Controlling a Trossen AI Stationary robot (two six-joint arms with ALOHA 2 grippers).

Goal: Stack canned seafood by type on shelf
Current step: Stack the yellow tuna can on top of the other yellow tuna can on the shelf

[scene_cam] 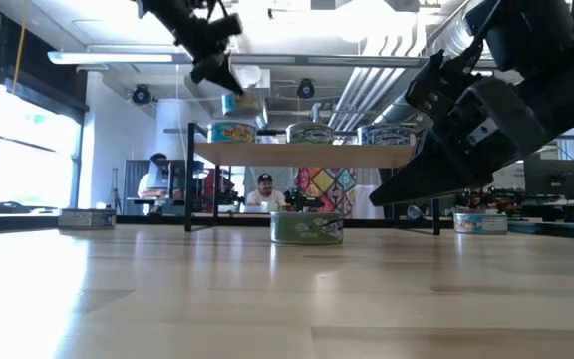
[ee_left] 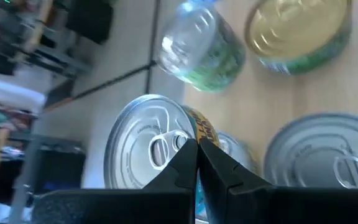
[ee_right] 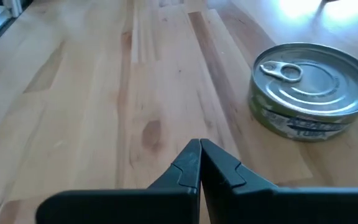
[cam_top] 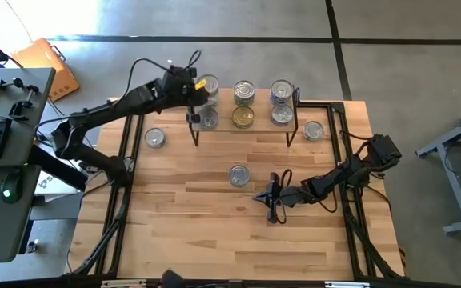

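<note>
both jaws closed; tins (cam_top: 243,92) on shelf (cam_top: 246,128)

— What's my tabletop (ee_right: 104,93) made of?
— Pale planked wood, smooth with a soft sheen.
— And the tin (ee_right: 312,87) near my right claw (ee_right: 199,163)?
— Shiny brushed metal lid, glossy printed label on its side.
— My claws?
— Matt black. The shelf (cam_top: 246,128) has a light wooden top on thin black metal legs.
</note>
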